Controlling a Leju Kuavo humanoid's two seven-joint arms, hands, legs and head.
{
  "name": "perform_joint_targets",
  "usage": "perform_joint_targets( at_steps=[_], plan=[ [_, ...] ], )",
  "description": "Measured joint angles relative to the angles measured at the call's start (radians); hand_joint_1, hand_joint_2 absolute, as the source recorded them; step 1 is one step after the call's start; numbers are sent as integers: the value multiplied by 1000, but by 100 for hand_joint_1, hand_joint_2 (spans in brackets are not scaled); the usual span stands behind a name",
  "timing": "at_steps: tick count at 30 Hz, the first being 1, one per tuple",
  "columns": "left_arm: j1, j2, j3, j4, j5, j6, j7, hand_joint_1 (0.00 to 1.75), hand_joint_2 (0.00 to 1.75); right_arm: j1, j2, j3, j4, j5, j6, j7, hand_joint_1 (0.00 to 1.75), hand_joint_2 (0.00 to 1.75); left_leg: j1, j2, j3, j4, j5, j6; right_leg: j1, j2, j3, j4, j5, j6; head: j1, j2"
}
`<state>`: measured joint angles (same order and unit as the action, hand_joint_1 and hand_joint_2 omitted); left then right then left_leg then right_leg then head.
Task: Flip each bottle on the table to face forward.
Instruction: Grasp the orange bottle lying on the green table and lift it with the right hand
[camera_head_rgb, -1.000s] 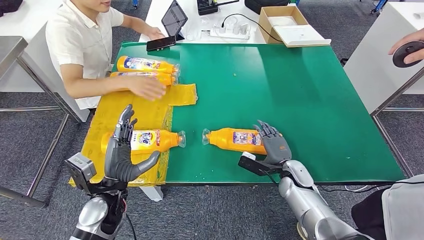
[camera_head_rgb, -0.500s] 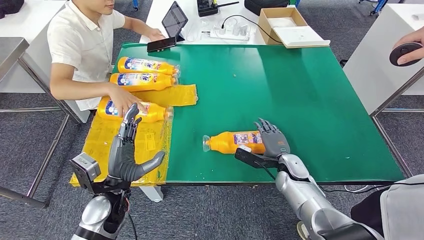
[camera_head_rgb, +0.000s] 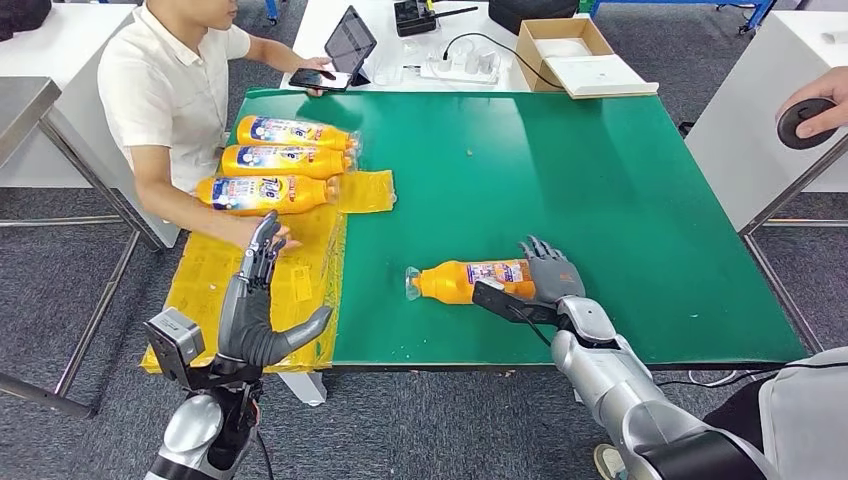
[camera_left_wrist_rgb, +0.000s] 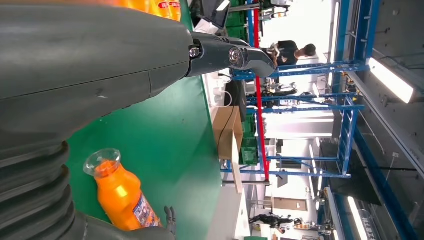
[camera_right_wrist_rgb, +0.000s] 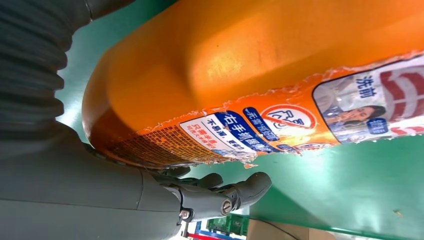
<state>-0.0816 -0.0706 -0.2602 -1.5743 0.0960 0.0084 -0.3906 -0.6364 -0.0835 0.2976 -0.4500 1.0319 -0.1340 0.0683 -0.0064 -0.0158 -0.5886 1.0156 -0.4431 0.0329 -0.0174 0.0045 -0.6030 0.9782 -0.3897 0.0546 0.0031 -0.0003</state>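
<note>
The left hand (camera_head_rgb: 252, 305) is held up over the yellow sheet (camera_head_rgb: 215, 275), fingers spread, nothing in it. Three bottles (camera_head_rgb: 268, 160) are lined up beyond (labels showing). On the green surface (camera_head_rgb: 600, 180), the orange bottle (camera_head_rgb: 470, 281) is not yet gripped by the right hand (camera_head_rgb: 550, 283).
</note>
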Motion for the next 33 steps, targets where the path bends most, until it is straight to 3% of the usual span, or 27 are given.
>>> perform_joint_targets(
  at_steps=[3, 4, 8, 14, 27, 33],
  plan=[
    [2, 0, 0, 0, 0, 0, 0, 0, 175, 0, 0, 0, 3, -2, 3, -2, 163, 175, 0, 0, 1, 0, 0, 0, 0, 0, 1, 0, 0, 0, 0, 0],
    [3, 0, 0, 0, -1, 0, 1, 0, 175, 0, -1, 0, 4, -5, 6, -3, 175, 175, 0, 0, 1, 0, 0, 0, 0, 0, 1, 0, 0, 0, 0, 0],
    [4, 0, 0, 1, -1, 0, 2, 0, 175, 1, -9, 0, 8, -39, 11, -54, 175, 175, 0, 0, 2, 0, 0, 0, 0, 0, 1, 0, 0, 0, 0, 0],
    [4, 4, 0, 6, 15, -8, -4, 0, 175, 29, -19, -42, 9, -189, 23, -336, 175, 175, 0, 2, 2, 0, -2, -1, 0, 2, 2, 0, 0, 0, 0, 0],
    [3, 7, 0, 8, 18, -9, -6, 0, 175, 42, -16, -75, 8, -207, 23, -368, 175, 175, 1, 5, 3, 0, -2, -2, 1, 4, 1, 0, 0, 0, 0, 0],
    [-10, 7, 0, 18, 32, -2, -16, 0, 175, 62, -1, -104, 8, -317, 38, -477, 175, 175, 1, 6, 3, 0, -2, -2, 1, 6, 1, 0, 0, 0, 0, 0]
  ],
)
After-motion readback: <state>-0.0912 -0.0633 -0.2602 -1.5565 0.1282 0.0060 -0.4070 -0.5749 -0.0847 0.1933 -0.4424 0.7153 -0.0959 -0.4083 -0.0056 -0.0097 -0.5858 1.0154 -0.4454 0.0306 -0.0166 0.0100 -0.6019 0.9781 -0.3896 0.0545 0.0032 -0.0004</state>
